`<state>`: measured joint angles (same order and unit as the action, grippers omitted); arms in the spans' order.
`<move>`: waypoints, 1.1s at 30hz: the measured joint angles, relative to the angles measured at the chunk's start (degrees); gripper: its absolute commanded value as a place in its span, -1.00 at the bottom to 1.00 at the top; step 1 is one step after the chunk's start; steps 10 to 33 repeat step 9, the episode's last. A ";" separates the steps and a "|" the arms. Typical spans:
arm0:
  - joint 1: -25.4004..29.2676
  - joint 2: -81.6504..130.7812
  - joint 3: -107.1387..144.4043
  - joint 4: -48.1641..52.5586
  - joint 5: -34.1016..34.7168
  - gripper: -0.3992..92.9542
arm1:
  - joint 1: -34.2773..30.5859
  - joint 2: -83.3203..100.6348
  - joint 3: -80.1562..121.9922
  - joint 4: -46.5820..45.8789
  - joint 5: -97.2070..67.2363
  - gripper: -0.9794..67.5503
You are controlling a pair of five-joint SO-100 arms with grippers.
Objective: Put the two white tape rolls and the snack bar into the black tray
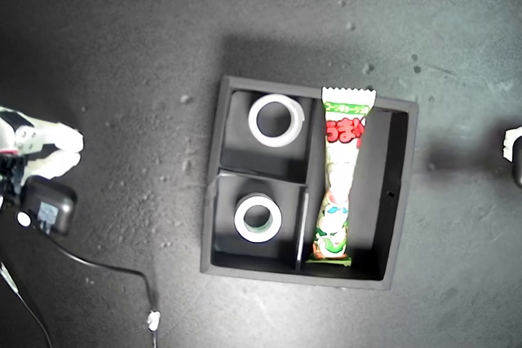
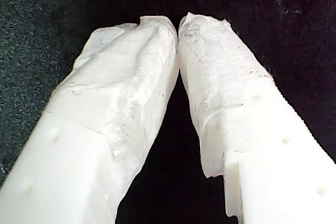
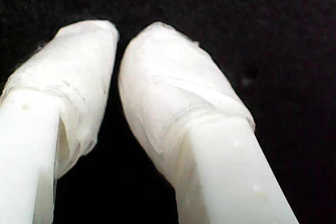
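Both white tape rolls point(image 1: 276, 120) point(image 1: 258, 218) sit in the small compartments of your black tray point(image 1: 400, 201), snack bar point(image 1: 341, 181) in the long one. My first gripper point(image 2: 177, 24) and my second gripper point(image 3: 118, 38) are closed, empty.

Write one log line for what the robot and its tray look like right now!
tray: holds both tape rolls, separate small compartments | snack bar: long compartment | first gripper: jaws shut, empty | second gripper: jaws nearly shut, empty

Open dark tabletop point(image 1: 122, 55) rings the black tray point(image 1: 400, 193); only a cabled adapter point(image 1: 49, 208) and the grippers intrude.
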<state>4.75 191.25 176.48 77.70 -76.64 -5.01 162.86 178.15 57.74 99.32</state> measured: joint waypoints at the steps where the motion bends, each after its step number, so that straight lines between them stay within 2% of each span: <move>1: 0.00 0.00 0.00 0.00 0.00 -0.99 | -0.09 0.00 0.00 0.18 0.35 -0.97; 33: 0.00 0.00 0.00 0.09 0.09 -0.99 | -0.09 0.00 0.00 0.18 0.88 -0.97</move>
